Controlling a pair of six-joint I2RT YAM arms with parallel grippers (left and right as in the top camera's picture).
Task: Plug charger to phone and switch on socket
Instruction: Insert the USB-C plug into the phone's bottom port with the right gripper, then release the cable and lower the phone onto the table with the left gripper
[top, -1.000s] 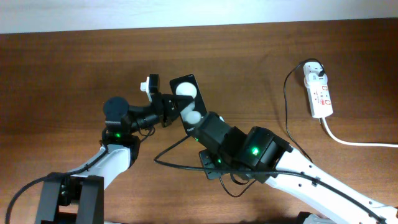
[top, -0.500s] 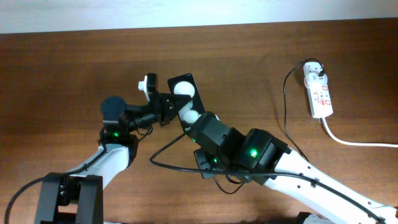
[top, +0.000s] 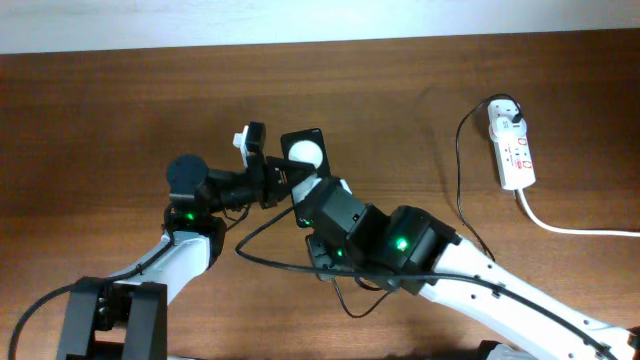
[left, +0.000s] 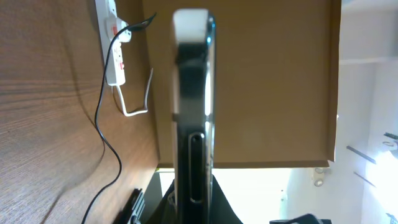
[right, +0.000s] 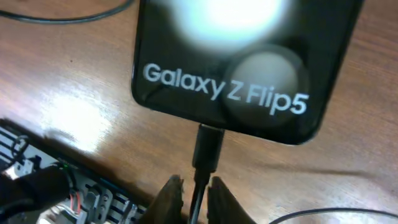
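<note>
The black phone (top: 303, 148) is tilted up off the table, held on its edges by my left gripper (top: 272, 180). In the left wrist view the phone (left: 193, 112) stands edge-on between the jaws (left: 193, 208). In the right wrist view the phone's face (right: 236, 56) reads "Galaxy Z Flip5". The charger's black plug (right: 208, 146) sits against the phone's bottom edge. My right gripper (right: 194, 190) is closing on the cable just behind the plug. It shows below the phone in the overhead view (top: 308, 203). The charger cable (top: 459, 170) runs to the white socket (top: 512, 148).
The socket's thick white cord (top: 570, 228) trails off to the right edge. Loops of the black cable (top: 270, 262) lie under my right arm. The socket also shows in the left wrist view (left: 112, 43). The table's far edge meets a white wall.
The phone and my left gripper have shifted slightly right and the phone is tilted up more steeply. My right gripper has moved up-left toward the phone's bottom edge with the plug.
</note>
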